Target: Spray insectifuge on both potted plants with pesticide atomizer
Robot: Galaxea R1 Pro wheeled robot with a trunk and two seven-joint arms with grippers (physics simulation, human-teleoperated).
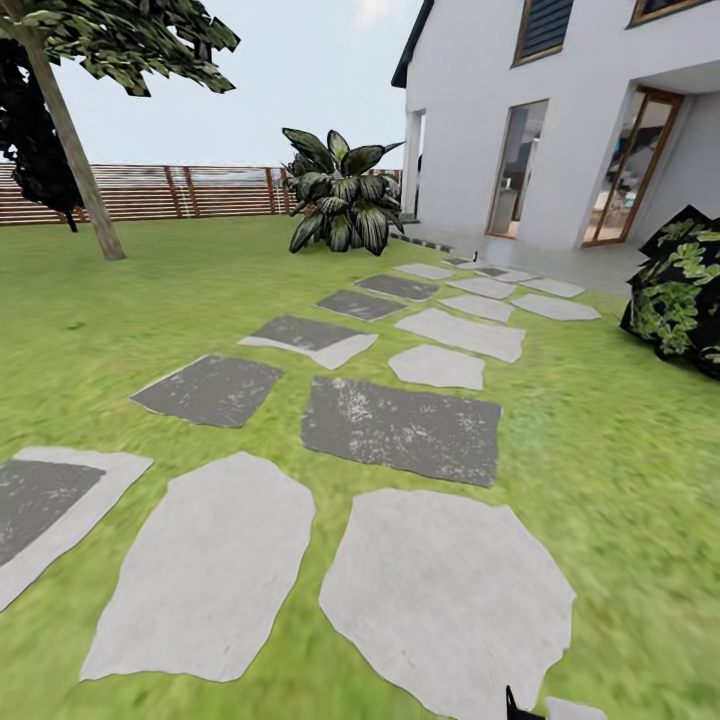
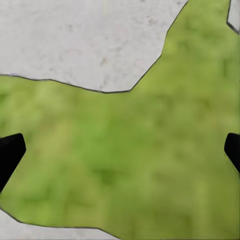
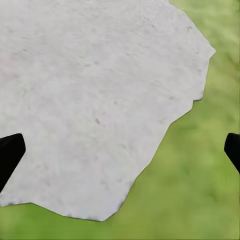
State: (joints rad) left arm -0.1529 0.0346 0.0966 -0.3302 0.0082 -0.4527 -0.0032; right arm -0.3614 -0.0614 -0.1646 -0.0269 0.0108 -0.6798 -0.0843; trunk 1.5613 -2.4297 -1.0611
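I am in the garden, on a green lawn (image 1: 600,430) crossed by stepping stones (image 1: 400,428) and bounded at the back by a brown slat fence (image 1: 150,192). The pesticide atomizer looks to be the tiny upright thing at the far end of the stone path, and the large striped plant is likely one of the two potted plants. In the left wrist view my left gripper (image 2: 120,155) is open over grass, its black fingertips (image 2: 10,152) wide apart with nothing between them. My right gripper (image 3: 120,155) is open too, above a pale stone slab (image 3: 95,100). A black fingertip (image 1: 512,703) pokes in at the head view's lower edge.
A large dark-leaved striped plant (image 1: 343,195) stands at the far end of the stone path. A white house (image 1: 560,120) with glass doors is at the right, a dark bush (image 1: 680,290) beside it. A leaning tree trunk (image 1: 75,150) rises at the left.
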